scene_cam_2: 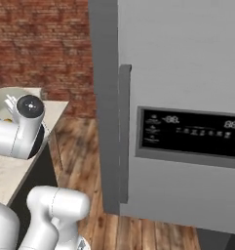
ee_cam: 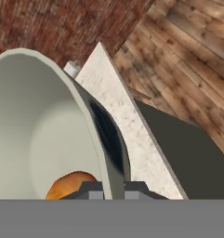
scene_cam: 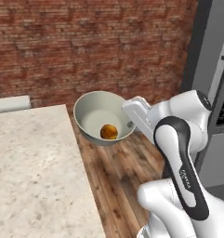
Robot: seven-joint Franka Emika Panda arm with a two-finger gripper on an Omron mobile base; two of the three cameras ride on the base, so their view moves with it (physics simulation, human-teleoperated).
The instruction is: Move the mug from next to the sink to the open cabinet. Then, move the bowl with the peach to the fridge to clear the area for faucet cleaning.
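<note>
The white robot arm holds the pale bowl point(scene_cam: 98, 110) in the air above the wooden floor point(scene_cam: 127, 167), just off the edge of the speckled desk point(scene_cam: 34, 172). Its pincer point(ee_cam: 113, 188) is closed narrowly on the bowl's rim. The peach point(scene_cam: 108, 132) rests inside. The grey fridge point(scene_cam_2: 187, 73) stands nearby.

A pale speckled stone countertop point(scene_cam: 34, 172) ends at a square corner above brown wooden plank flooring point(scene_cam: 122, 172). A white rounded object point(scene_cam: 13, 103) sits at the counter's far edge against the red brick wall point(scene_cam: 85, 42).
</note>
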